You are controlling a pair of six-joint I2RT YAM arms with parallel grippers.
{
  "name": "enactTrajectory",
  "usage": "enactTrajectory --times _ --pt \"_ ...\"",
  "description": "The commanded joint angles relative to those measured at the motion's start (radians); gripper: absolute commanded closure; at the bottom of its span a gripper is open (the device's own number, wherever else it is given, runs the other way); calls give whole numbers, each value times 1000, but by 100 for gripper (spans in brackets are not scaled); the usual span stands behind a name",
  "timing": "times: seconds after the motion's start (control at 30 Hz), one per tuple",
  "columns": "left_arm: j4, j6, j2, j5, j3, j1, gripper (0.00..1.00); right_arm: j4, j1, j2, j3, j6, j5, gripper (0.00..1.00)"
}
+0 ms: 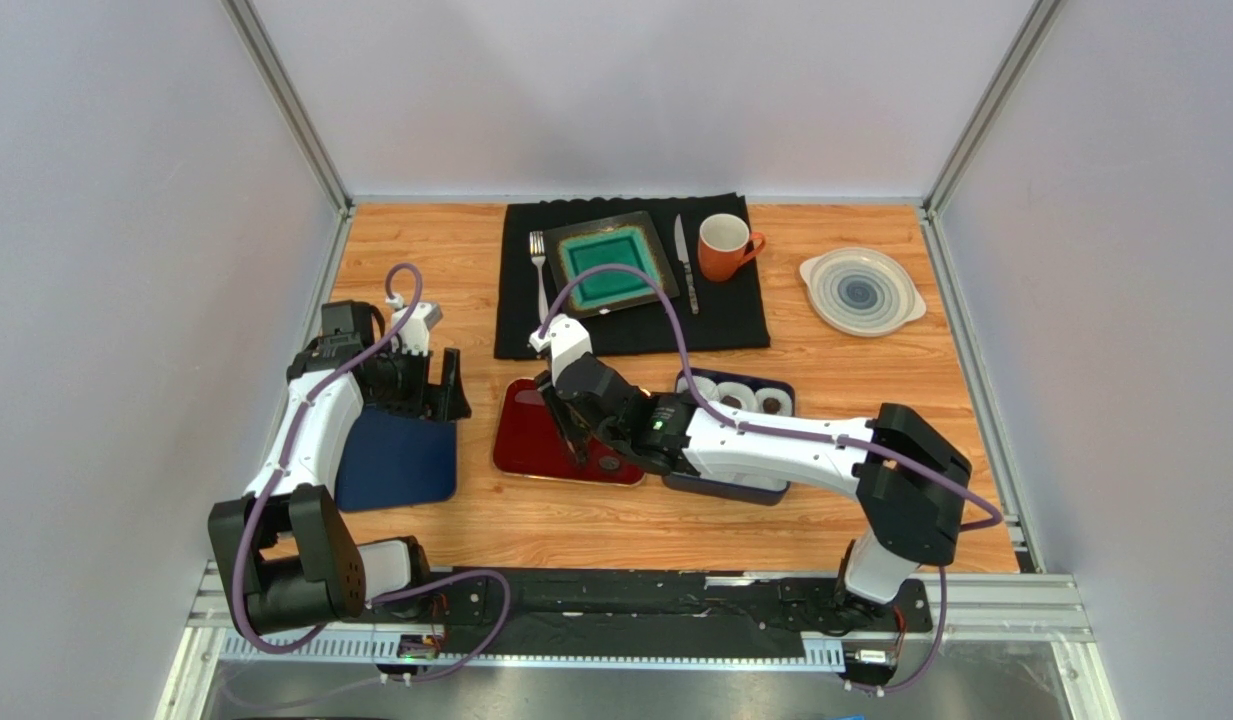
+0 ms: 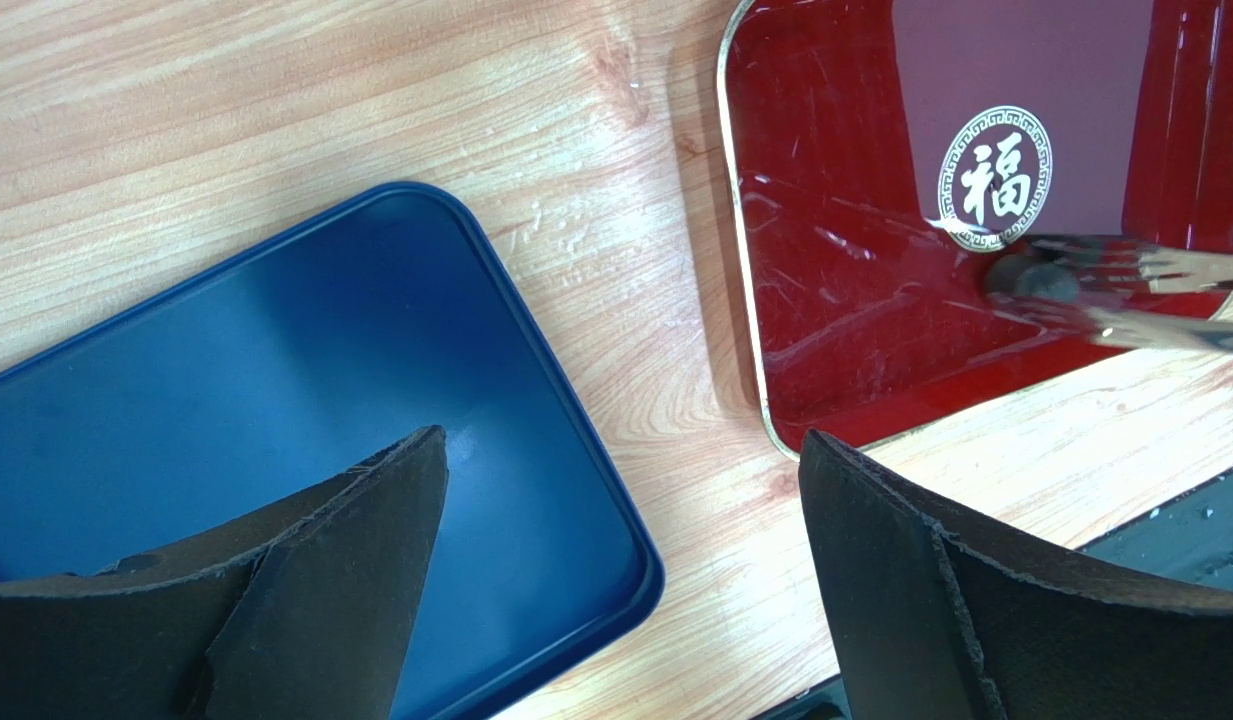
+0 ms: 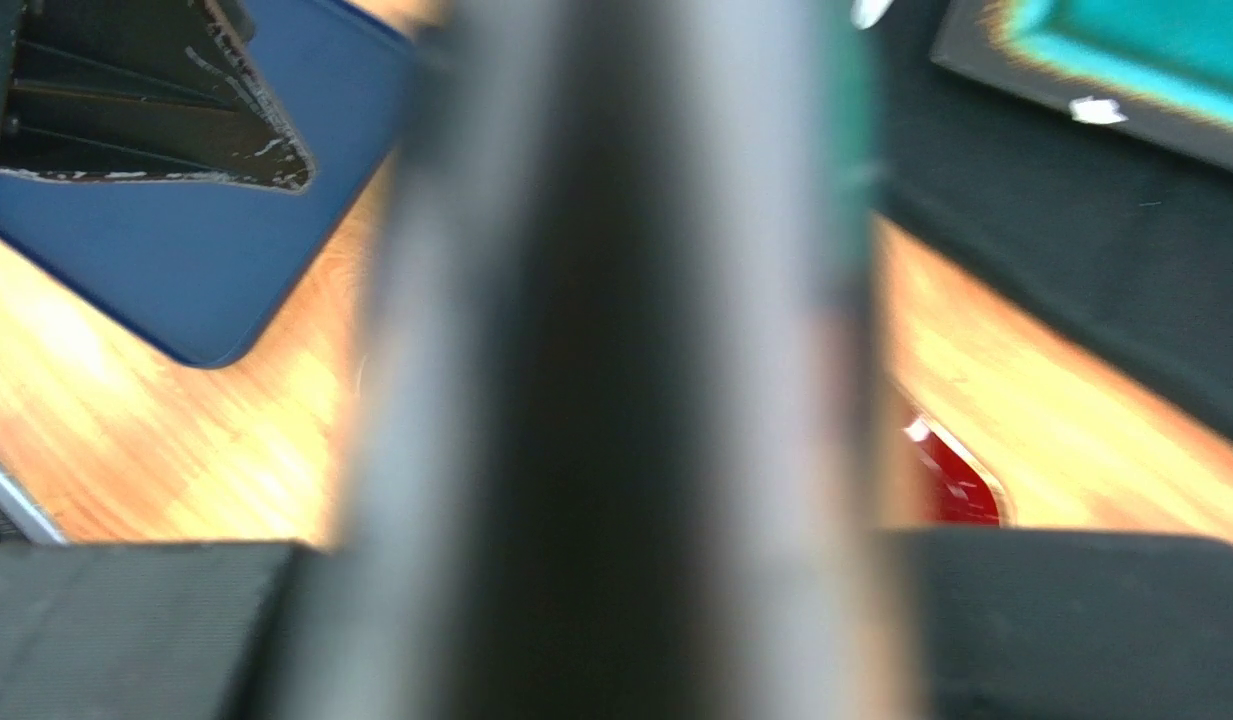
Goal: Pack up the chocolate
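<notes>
A dark round chocolate (image 2: 1028,278) sits between the tips of metal tongs (image 2: 1163,300) over the red tray (image 2: 848,300). My right gripper (image 1: 570,413) is shut on the tongs above that red tray (image 1: 525,443). In the right wrist view the tongs (image 3: 607,360) fill the middle as a blurred metal bar between my black fingers (image 3: 1073,623). My left gripper (image 2: 622,600) is open and empty, over the corner of a blue tray (image 2: 277,420) and the bare wood beside it. It also shows in the top view (image 1: 427,386). Another chocolate shows in a white paper cup.
A black tray with white paper cups (image 1: 735,398) lies under my right arm. At the back, a black mat (image 1: 630,300) holds a fork, a green dish (image 1: 610,263), a knife and an orange mug (image 1: 723,245). A round grey plate (image 1: 861,288) sits back right.
</notes>
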Motion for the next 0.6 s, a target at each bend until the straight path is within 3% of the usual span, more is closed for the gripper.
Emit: enactTrajectory --times 0.0,0.57 --pt "0 24 -27 7 30 10 4 0 -11 -158 20 -44 86 71" --pt "1 21 -24 17 31 15 4 -291 -79 -692 -262 3 282 72"
